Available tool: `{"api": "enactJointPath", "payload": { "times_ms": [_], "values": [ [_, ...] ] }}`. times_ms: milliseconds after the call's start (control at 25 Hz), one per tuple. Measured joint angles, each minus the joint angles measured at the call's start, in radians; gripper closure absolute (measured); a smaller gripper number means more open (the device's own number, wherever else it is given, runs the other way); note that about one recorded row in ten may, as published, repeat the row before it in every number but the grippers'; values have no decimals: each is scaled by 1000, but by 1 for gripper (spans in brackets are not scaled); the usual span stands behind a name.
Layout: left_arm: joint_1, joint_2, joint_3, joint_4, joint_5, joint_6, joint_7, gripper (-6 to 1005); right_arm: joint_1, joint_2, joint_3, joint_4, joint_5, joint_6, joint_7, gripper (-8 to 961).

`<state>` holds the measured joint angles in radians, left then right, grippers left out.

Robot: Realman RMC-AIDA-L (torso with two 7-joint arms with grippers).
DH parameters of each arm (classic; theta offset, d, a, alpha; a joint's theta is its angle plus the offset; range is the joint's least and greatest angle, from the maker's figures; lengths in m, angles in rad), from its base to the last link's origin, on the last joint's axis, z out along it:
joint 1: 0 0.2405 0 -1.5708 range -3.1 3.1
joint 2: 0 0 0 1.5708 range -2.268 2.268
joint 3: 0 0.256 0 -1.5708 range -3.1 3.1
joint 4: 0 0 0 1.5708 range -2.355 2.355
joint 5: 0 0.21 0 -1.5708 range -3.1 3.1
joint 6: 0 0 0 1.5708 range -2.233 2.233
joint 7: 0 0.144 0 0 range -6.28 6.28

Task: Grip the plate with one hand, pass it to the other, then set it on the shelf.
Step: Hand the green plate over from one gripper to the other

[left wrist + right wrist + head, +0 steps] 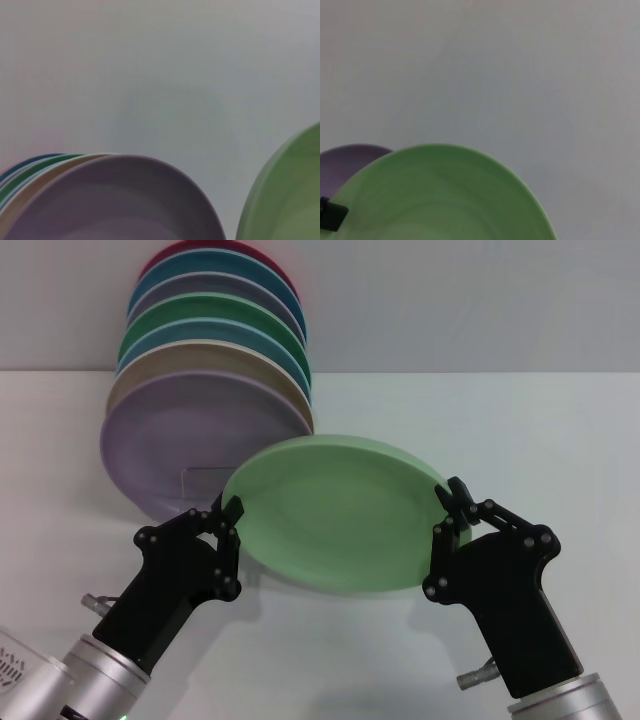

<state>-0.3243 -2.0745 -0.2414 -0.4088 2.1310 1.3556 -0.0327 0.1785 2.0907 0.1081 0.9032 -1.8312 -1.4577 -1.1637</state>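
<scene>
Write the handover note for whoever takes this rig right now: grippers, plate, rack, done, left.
Left gripper: at the plate's left rim, fingers around the edge.
Right gripper: shut on the right rim.
Plate: light green, held tilted in the air between both, in front of the rack.
Shelf: clear rack, already holding a row of plates, lilac plate foremost.
Done: pickup; handover under way.
Left: one gripper releases, the other sets the plate on the shelf.

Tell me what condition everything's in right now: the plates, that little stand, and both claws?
Light green plate: lifted off the table, tilted, held at opposite rims.
Left gripper: closed on the plate's left rim.
Right gripper: closed on the plate's right rim.
Stack of plates: standing on edge in the rack, lilac one in front.
Clear rack: upright, loaded, mostly hidden.
</scene>
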Motion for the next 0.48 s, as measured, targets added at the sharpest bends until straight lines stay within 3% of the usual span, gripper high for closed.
{"api": "enactJointPath", "payload": {
  "times_ms": [480],
  "values": [
    [7,1,-1,-3,-4,2,1,960,9,-3,-26,-3,-3,2,3,926]
  ]
}}
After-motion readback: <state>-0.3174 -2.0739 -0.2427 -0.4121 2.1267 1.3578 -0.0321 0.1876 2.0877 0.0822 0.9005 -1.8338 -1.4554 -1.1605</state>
